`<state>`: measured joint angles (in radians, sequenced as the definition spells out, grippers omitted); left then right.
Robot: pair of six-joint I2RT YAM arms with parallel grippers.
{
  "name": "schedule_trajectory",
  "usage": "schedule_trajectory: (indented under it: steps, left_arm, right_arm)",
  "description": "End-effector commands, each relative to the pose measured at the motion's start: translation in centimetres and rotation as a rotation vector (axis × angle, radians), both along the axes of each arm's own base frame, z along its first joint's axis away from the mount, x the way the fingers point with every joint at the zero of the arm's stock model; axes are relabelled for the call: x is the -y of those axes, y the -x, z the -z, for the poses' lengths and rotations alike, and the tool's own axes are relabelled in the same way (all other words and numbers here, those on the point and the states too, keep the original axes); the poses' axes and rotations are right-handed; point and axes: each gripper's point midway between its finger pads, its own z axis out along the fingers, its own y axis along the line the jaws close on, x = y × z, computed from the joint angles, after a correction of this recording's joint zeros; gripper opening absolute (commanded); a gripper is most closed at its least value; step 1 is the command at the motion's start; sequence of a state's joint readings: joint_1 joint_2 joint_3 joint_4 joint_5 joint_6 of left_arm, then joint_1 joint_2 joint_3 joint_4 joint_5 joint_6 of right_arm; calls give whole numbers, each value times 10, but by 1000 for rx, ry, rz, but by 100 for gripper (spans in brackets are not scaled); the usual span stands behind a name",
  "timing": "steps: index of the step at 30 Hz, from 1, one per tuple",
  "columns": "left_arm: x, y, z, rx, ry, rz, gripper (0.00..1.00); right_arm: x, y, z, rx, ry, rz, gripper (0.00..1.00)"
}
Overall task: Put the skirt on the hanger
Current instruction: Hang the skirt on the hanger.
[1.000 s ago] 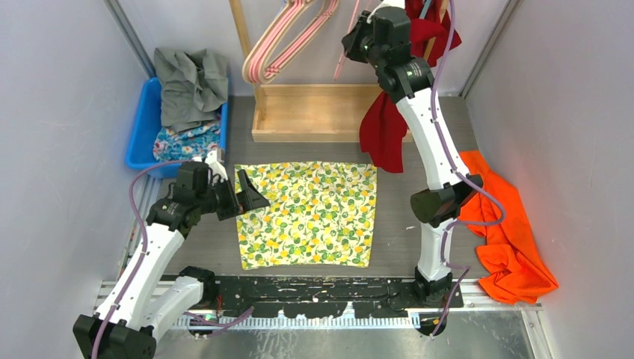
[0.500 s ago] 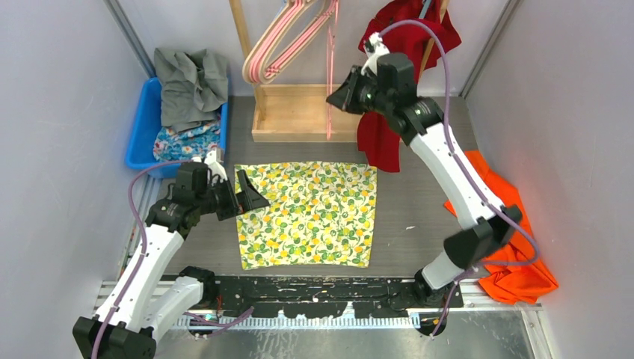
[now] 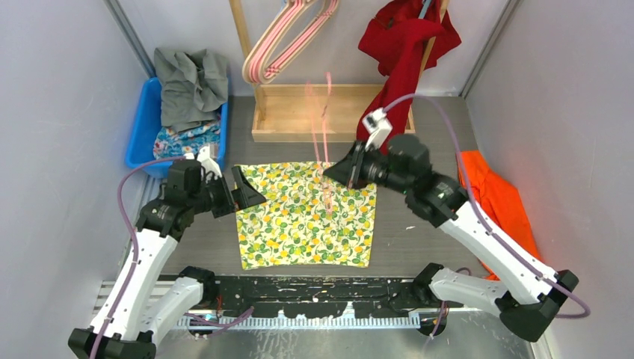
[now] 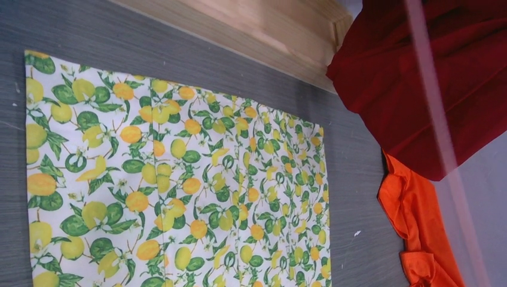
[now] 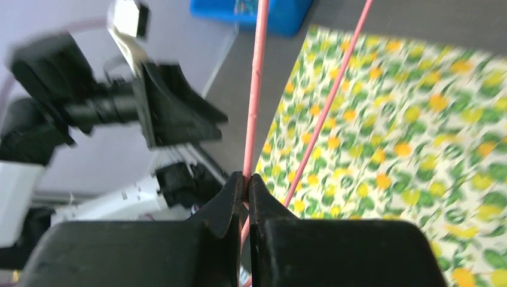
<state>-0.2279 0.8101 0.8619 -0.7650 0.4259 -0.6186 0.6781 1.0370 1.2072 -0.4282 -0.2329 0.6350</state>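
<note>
The right gripper (image 5: 245,181) pinched a pink hanger (image 5: 256,89) above the lemon-print skirt (image 3: 306,217) — laid flat on the table (image 3: 419,224), apparently for easy clipping — while the left gripper (image 3: 250,193), spread wide, hovered at the skirt's top corner.

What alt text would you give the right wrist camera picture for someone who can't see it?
The right gripper pinches a thin pink hanger, seen close up. Beneath lies a flat lemon-print skirt on a grey table, with the left gripper open beside it.
</note>
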Motion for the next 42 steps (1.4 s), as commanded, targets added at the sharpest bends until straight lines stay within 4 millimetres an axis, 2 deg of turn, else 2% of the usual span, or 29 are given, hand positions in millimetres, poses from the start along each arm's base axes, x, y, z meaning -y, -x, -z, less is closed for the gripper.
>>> schedule_trajectory:
  steps: [1,4,9,14,18,25,29,38,42]
  left_arm:
    - [-5,3,-29,81,-14,-2,100]
    - [-9,12,-31,81,-25,-9,99]
    - [-15,26,-31,78,-37,-21,98]
    - [-19,38,-36,86,-39,-29,98]
    - [-23,49,-38,88,-45,-35,97]
    - [-27,64,-47,103,-47,-36,97]
    - [-29,70,-52,112,-50,-33,97]
    - [-28,82,-72,145,-21,-21,97]
    - [-28,84,-75,155,-21,-21,98]
  right_arm:
    - [-38,33,35,-40,-15,-56,1]
    - [-58,55,63,-53,-10,-74,1]
    - [-85,80,93,-23,-51,-68,1]
    - [-111,90,108,34,-86,-47,1]
    - [-141,97,119,65,-119,-47,1]
    - [-191,97,149,46,-176,-51,1]
    - [-214,98,154,52,-213,-81,1]
    - [-248,90,166,6,-277,-123,1]
    - [-254,86,174,-38,-323,-115,1]
